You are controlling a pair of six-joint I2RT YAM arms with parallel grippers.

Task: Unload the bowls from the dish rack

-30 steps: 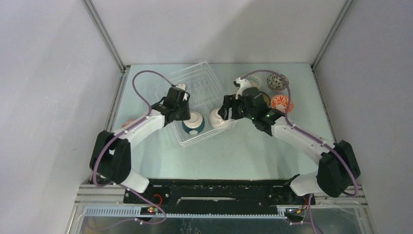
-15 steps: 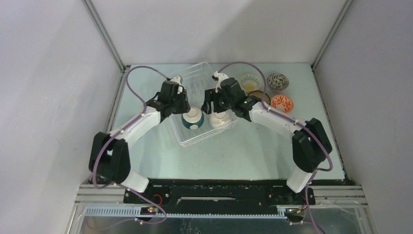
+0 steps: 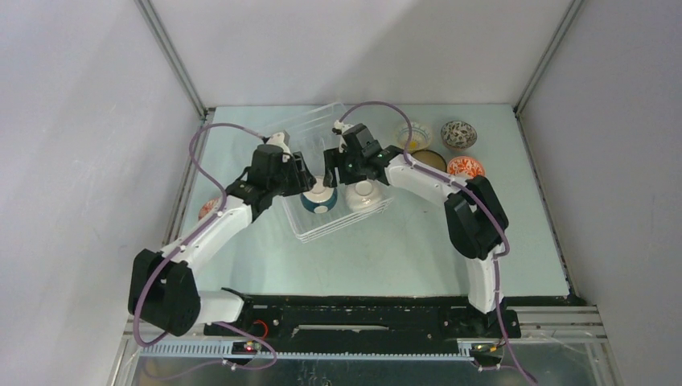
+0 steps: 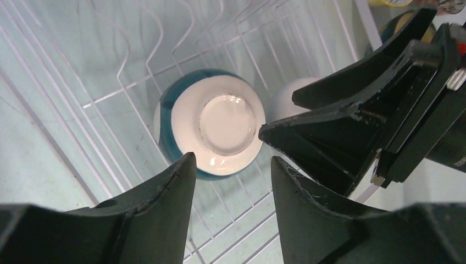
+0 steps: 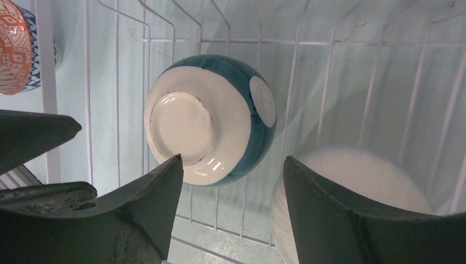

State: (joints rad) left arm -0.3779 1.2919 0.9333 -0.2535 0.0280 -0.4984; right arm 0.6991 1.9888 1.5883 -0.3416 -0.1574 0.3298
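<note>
The white wire dish rack (image 3: pixel 306 229) holds two upturned bowls: a dark teal bowl (image 3: pixel 319 201) and a plain white bowl (image 3: pixel 363 195). My left gripper (image 3: pixel 303 174) is open just above the teal bowl (image 4: pixel 211 129), with nothing between its fingers. My right gripper (image 3: pixel 334 167) is open too, close beside the left one and above the same teal bowl (image 5: pixel 211 118). The white bowl (image 5: pixel 357 187) lies under its right finger. In the left wrist view the right gripper's fingers (image 4: pixel 351 126) partly hide the white bowl (image 4: pixel 288 93).
Outside the rack on the right stand a yellow-centred bowl (image 3: pixel 414 135), a speckled bowl (image 3: pixel 458 133), a dark bowl (image 3: pixel 430 159) and a red-patterned bowl (image 3: pixel 466 167). Another red-patterned bowl (image 3: pixel 211 207) sits left of the rack, also in the right wrist view (image 5: pixel 16 47). Rack tines (image 5: pixel 324 93) rise around the bowls.
The right arm has shifted slightly left over the rack, beside the left gripper. The left gripper has risen slightly. It has opened wider; the right one stays open.
</note>
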